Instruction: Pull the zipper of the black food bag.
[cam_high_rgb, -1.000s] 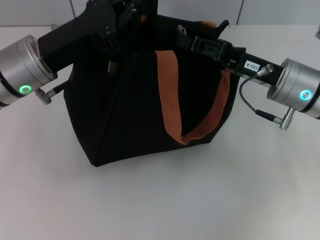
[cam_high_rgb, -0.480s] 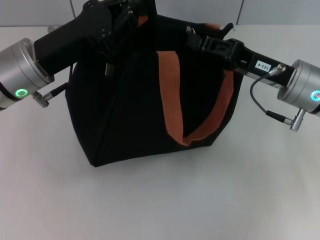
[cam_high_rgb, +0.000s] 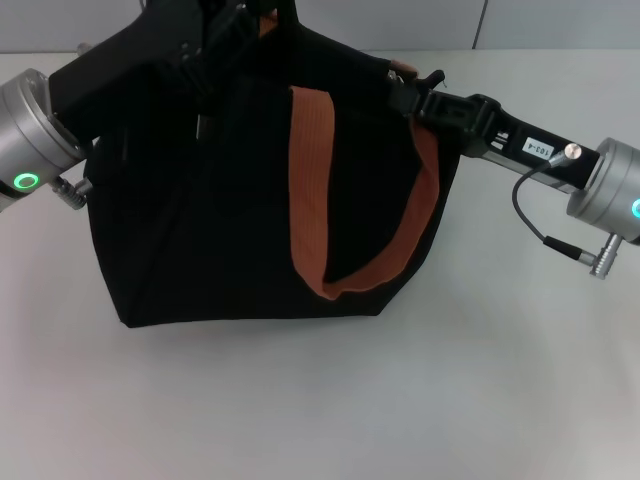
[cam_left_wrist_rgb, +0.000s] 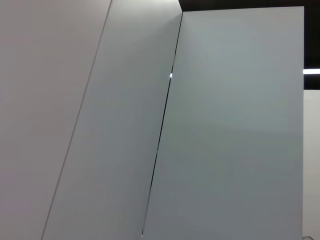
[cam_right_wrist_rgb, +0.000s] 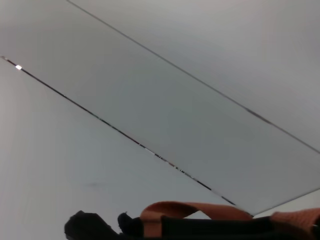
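Head view, claws (cam_high_rgb: 405, 80) flanking black food bag (cam_high_rgb: 240, 200)

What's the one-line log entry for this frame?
task: pull zipper | black food bag: upright on table | left gripper: at bag top, robot's left end | right gripper: at top edge, right end | zipper: not visible

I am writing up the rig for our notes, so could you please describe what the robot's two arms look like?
Both arms have silver cylindrical wrist segments with glowing ring lights (green on the left, blue on the right) and small metal connector plugs. The left arm continues into a bulky black housing. The right arm carries a slimmer black section with a white printed label and a looping black cable.
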